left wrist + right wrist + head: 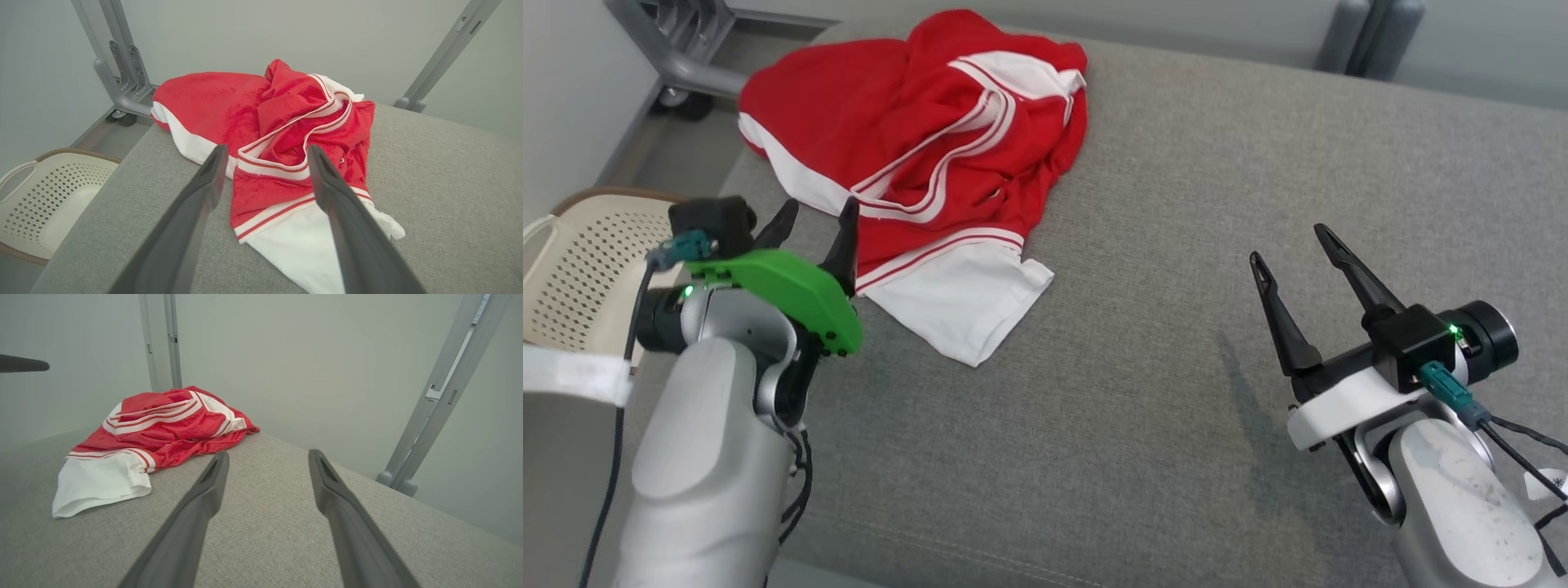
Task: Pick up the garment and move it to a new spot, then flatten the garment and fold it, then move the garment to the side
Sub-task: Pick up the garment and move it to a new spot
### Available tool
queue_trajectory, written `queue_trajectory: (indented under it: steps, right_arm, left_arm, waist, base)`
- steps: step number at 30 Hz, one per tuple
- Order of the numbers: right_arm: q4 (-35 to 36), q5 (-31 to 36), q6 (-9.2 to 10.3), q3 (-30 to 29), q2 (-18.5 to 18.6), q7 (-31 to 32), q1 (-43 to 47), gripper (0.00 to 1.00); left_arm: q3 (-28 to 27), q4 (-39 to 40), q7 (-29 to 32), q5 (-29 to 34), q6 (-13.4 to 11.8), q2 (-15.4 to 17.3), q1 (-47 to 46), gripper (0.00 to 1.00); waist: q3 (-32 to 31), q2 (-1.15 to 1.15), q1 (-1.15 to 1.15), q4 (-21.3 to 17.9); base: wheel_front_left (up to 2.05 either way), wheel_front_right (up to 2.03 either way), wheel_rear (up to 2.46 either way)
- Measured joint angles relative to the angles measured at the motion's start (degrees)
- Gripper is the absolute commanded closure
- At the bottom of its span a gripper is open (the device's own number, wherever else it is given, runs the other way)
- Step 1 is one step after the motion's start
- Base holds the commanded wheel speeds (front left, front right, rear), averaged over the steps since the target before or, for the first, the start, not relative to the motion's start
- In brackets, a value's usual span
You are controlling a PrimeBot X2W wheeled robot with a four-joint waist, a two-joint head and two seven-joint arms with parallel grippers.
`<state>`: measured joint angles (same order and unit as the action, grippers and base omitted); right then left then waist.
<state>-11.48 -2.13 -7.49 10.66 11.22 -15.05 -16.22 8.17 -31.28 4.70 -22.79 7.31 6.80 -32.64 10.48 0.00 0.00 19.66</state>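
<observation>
Evidently nothing's been done yet: garment [915,122] is seen crumpled just ahead of left tool [818,204], w/ it & right tool [1289,243] spread wide, empty; lift, flatten, fold all left.

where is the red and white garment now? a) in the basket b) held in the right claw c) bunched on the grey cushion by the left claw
c: the garment lies bunched on the grey cushion just ahead of the open left claw; the right claw is open and empty.
</observation>
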Motion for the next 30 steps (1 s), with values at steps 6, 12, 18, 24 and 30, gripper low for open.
queue_trajectory:
  steps: [6,12,18,24,30]
  right_arm:
    - [-0.2,0.1,0.0,2.4,0.6,0.0,-3.8,0.0]
    - [0.0,-0.1,0.0,1.6,0.5,0.0,-4.4,0.0]
    - [0.1,-0.1,0.0,0.5,0.7,0.0,-4.3,0.0]
    - [-0.4,0.0,0.0,0.4,0.2,0.0,-4.0,0.0]
    - [-1.1,-0.4,0.0,-0.3,-0.4,0.0,-2.5,0.0]
  left_arm:
    - [2.7,-11.3,8.5,-4.3,0.0,3.4,-9.3,0.0]
    - [2.7,-19.9,10.2,-3.7,-1.3,4.9,-10.7,0.0]
    - [3.0,-23.9,8.8,-5.0,-0.8,5.2,-13.7,1.0]
    - [8.6,-23.6,11.2,-4.7,-0.7,5.0,-14.9,1.0]
    - [17.9,-11.2,14.8,-9.7,-0.2,6.6,-10.5,1.0]
  waist:
    - [8.4,0.0,0.0,-3.4]
    - [11.9,0.0,0.01,-7.0]
    - [14.8,0.0,0.0,-9.9]
    - [14.5,0.0,0.0,-10.4]
    - [11.6,0.0,0.0,-9.4]
  base:
    - [0.0,0.0,0.0]
    - [0.0,0.0,0.0]
    - [0.0,0.0,0.0]
    - [0.0,0.0,0.0]
    - [0.0,0.0,0.0]
